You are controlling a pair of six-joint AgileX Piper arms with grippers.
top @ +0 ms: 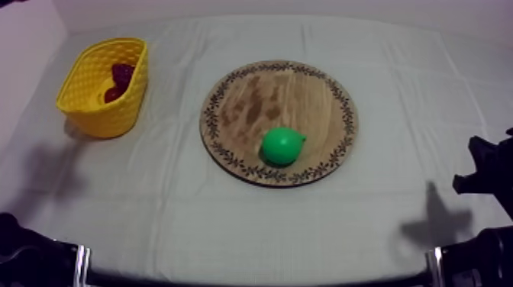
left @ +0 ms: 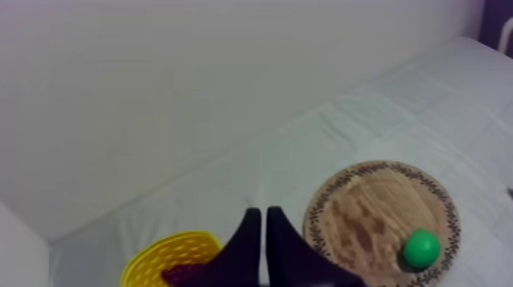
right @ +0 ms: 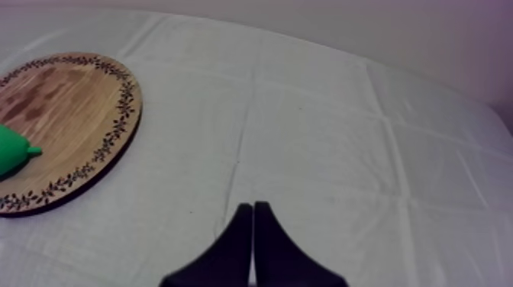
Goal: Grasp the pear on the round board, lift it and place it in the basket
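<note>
Pear point(top: 282, 145) on the round wooden board point(top: 267, 95), that is where things stand: it lies on the near half of the board, just inside the patterned rim, with nothing touching it. The yellow basket point(top: 98, 107) sits well apart from it on the robot's left side of the cloth point(top: 229, 221).

To my eye no part of the task is done yet. The left gripper point(left: 263, 213) has its two black fingers pressed together on nothing and hangs high over the table, with the basket and the board below it. The right gripper point(right: 253, 206) is likewise clenched and empty, above bare cloth beside the board. Reaching, grasping, lifting, carrying across and letting go over the basket are all left to do, and I would guess that the left arm is the handier one, as the basket is on its side.

Counting: one pear, one board, one basket, two grippers. Inside the basket lies dark red fruit point(top: 120, 75), seemingly two lumps, though I cannot tell whether they are separate pieces or one.
</note>
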